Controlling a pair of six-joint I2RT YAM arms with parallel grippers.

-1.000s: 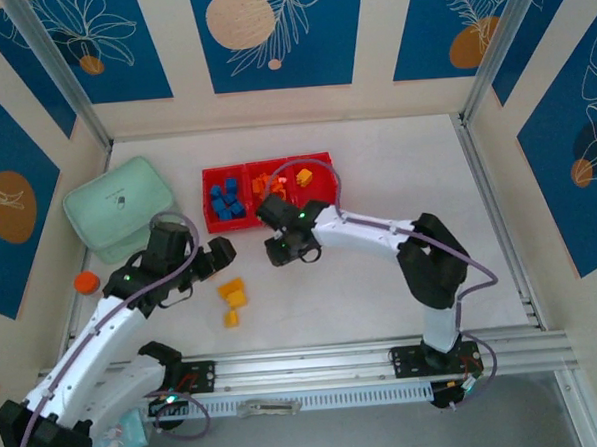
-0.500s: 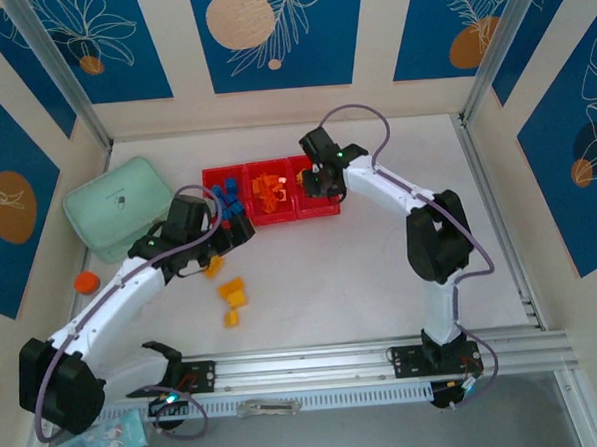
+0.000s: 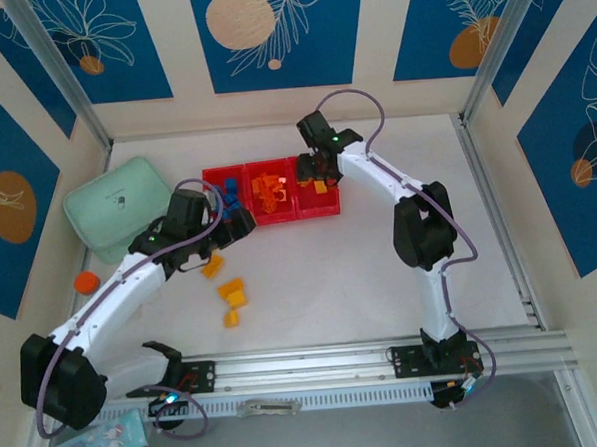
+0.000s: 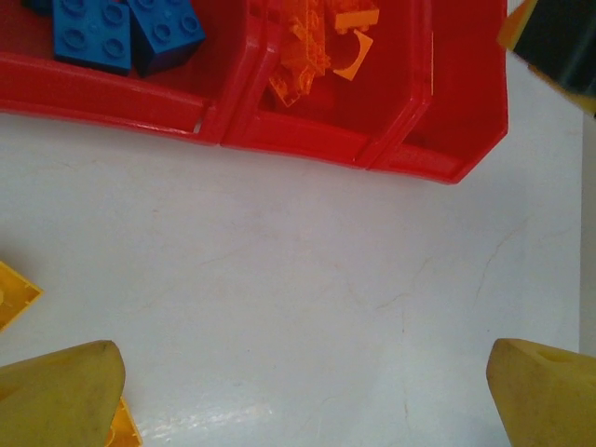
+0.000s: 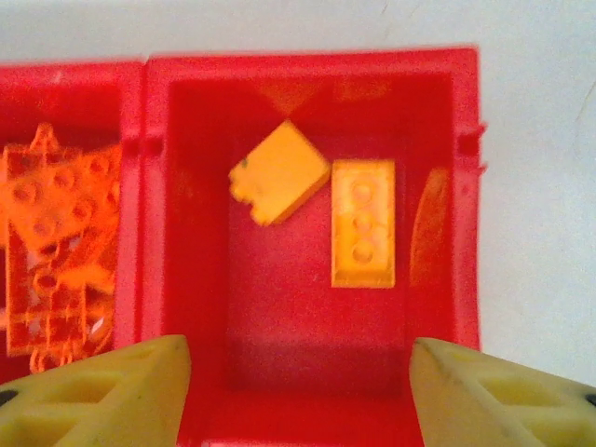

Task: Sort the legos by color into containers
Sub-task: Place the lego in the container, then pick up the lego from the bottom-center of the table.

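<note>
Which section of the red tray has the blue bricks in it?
The left end section, nearest the green case; the middle one holds orange bricks, the right one yellow-orange.

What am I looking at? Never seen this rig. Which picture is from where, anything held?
Two small robot arms, bolted at the near table edge, sort toy bricks by color. The wide picture looks down from above and behind: left arm, right arm. The other two come from a camera on each wrist; the yellow tips at the bottom are that arm's jaws. On the table: a red tray of three compartments with blue bricks, orange bricks and yellow-orange bricks; a few loose bricks; a mint-green case; an orange cap. Both pairs of jaws are open and hold nothing; the right pair hangs over the tray's right compartment.
</note>
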